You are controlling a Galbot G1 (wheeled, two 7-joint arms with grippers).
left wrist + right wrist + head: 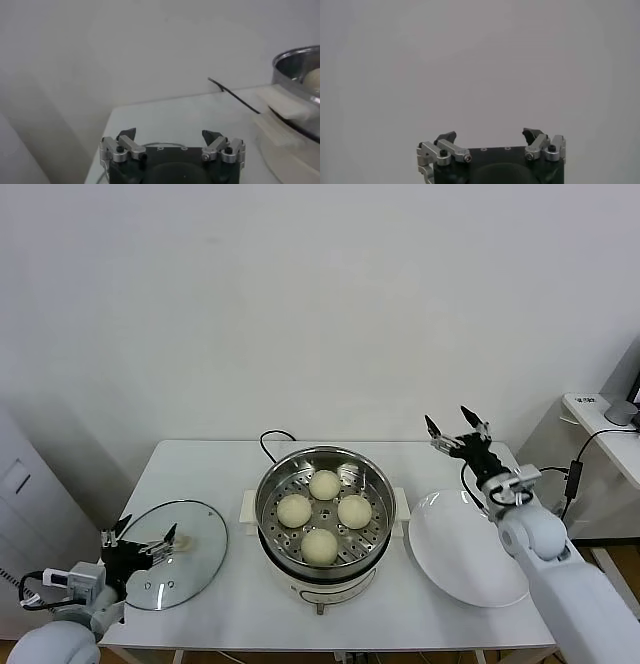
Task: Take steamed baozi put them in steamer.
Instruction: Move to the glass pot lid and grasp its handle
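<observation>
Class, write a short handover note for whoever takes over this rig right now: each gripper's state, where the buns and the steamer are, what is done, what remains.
Left gripper: jaws open, empty, low over the round glass lid at the table's left.
Right gripper: jaws open, empty, raised above the flat white plate, which holds nothing.
All four round cream-white steamed buns sit on the perforated tray in the shiny round steel steamer at the table's centre.
Done: every bun is loaded.
Left: nothing to move; the lid is off.
</observation>
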